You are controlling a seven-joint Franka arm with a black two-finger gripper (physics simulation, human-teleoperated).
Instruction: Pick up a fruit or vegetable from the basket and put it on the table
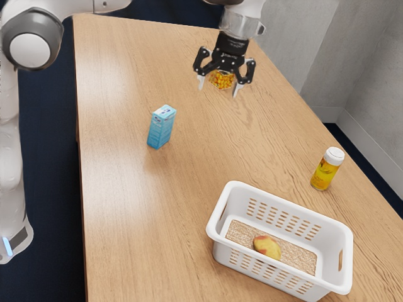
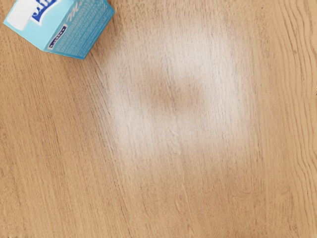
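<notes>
The fingers (image 1: pixel 201 82) of the gripper (image 1: pixel 218 91) stand wide apart, pointing down above the table (image 1: pixel 126 201). The yellow fruit or vegetable (image 1: pixel 267 247), perhaps a mango or a potato, lies on its side inside the white basket (image 1: pixel 345 245). Its long axis runs roughly along the basket's length, slightly askew, the reddish end toward the exterior view's upper left. The blue carton (image 1: pixel 160 129) stands upright on the wood.
</notes>
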